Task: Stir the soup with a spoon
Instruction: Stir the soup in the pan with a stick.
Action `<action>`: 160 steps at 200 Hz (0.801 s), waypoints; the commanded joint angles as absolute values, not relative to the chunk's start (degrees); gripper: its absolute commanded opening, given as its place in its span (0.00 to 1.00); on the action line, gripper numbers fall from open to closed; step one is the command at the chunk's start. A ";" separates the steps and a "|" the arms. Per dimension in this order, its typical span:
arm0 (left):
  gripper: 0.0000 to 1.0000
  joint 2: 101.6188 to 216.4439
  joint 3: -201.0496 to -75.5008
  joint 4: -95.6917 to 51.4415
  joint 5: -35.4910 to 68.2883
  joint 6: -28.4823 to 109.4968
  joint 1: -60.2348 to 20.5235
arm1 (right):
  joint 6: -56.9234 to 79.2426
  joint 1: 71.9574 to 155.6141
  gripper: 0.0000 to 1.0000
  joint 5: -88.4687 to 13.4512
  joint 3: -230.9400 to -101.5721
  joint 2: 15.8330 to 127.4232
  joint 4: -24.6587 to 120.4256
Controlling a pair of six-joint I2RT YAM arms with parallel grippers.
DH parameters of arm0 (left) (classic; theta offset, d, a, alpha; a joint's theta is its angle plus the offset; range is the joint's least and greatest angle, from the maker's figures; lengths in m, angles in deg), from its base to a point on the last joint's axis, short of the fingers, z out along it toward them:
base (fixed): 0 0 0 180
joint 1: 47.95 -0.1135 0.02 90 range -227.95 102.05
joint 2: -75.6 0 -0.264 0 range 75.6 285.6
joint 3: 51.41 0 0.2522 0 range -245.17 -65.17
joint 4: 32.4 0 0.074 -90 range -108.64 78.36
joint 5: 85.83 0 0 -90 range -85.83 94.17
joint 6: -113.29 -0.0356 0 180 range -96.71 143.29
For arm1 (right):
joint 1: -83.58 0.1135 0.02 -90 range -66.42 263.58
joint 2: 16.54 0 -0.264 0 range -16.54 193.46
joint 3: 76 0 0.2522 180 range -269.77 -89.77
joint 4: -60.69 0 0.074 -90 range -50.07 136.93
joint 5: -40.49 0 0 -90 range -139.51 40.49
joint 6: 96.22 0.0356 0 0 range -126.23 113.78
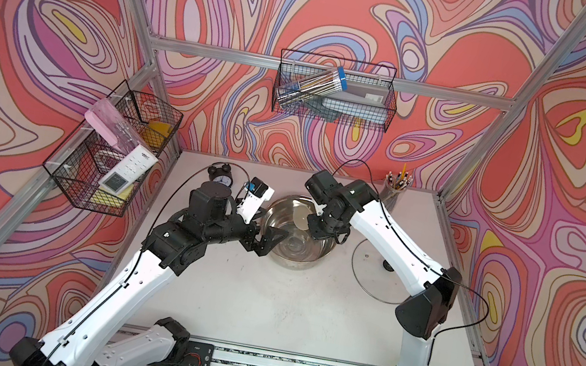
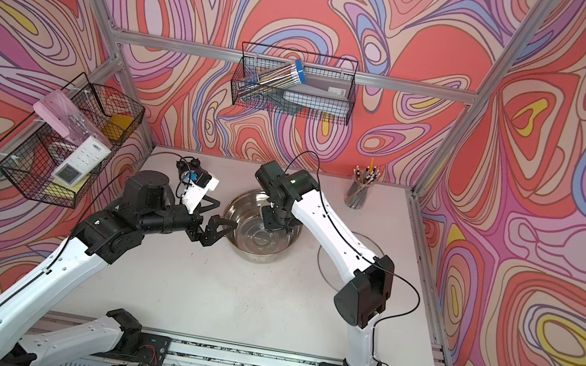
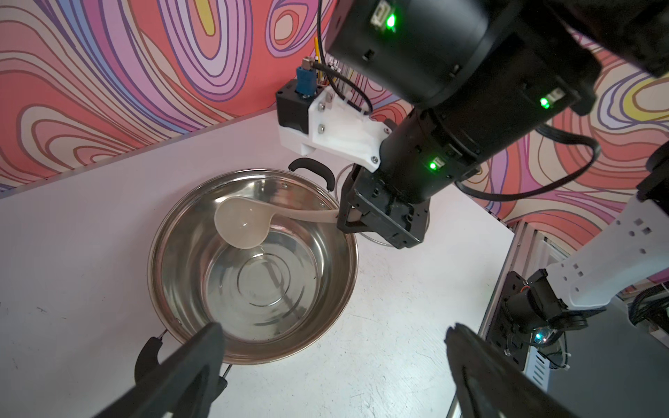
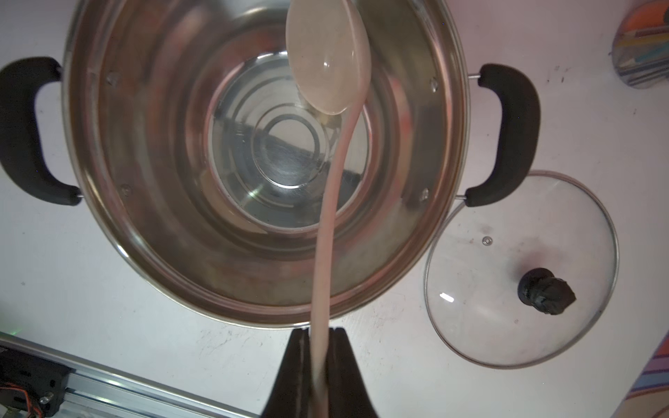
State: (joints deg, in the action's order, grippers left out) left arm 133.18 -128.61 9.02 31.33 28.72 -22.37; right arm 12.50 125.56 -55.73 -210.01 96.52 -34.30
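Spoon (handle pinched by right gripper) over pot.

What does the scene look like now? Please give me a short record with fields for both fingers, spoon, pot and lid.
right fingers: shut on the spoon handle
left fingers: open, empty, beside the pot
spoon bowl: inside the pot's opening, hollow side up
pot: uncovered, seemingly a little clear liquid inside
lid: lying on the table beside the pot
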 commanded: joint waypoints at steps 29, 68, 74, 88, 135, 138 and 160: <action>0.99 136.78 -133.47 14.76 24.85 28.18 -22.08 | 10.13 129.01 0.00 -51.35 -211.68 96.77 -33.46; 0.99 138.50 -134.30 14.66 26.61 28.47 -22.08 | 11.31 131.29 0.00 -51.44 -207.04 93.05 -33.46; 0.99 138.49 -134.11 14.07 26.31 29.17 -22.11 | 11.73 131.47 0.00 -51.38 -205.83 91.94 -33.24; 0.99 138.54 -133.76 13.36 25.88 30.38 -22.11 | 12.68 131.48 0.00 -51.17 -203.00 89.62 -32.67; 0.99 139.09 -132.59 12.74 32.98 28.00 -22.04 | 15.00 131.48 0.00 -54.08 -194.45 82.84 -32.84; 0.99 139.04 -132.43 12.58 32.92 28.09 -22.03 | 15.16 131.48 0.00 -54.47 -194.14 82.65 -32.93; 0.99 138.42 -131.71 12.32 32.55 27.37 -21.98 | 15.73 131.23 0.00 -57.18 -193.00 82.05 -33.72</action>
